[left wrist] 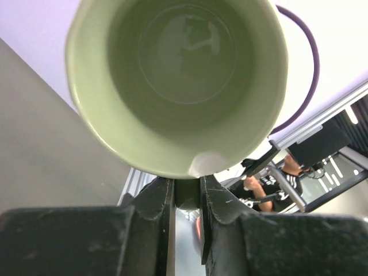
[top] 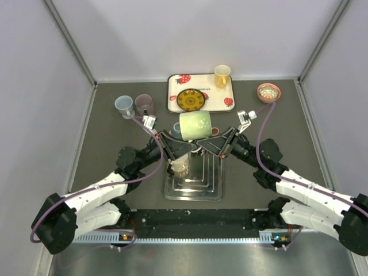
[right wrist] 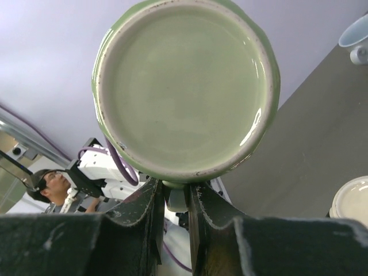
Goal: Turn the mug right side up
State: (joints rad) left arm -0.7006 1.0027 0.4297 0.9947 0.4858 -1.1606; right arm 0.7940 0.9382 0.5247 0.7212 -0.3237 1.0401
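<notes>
Over the steel rack (top: pixel 195 192) the green mug (top: pixel 195 125) hangs on its side in the air, clear of the worktop (top: pixel 103 132). It is pinched by its handle: the left gripper (left wrist: pixel 187 190) is clenched on it from the mouth end, the right gripper (right wrist: pixel 175 192) from the base end. This looks like a mid-air handover. Next, one gripper should let go while the other rolls the mouth upward, then sets it down

White arms (top: pixel 95 198) w/ blk joints (top: pixel 129 158), purple cables (top: pixel 258 141).
</notes>
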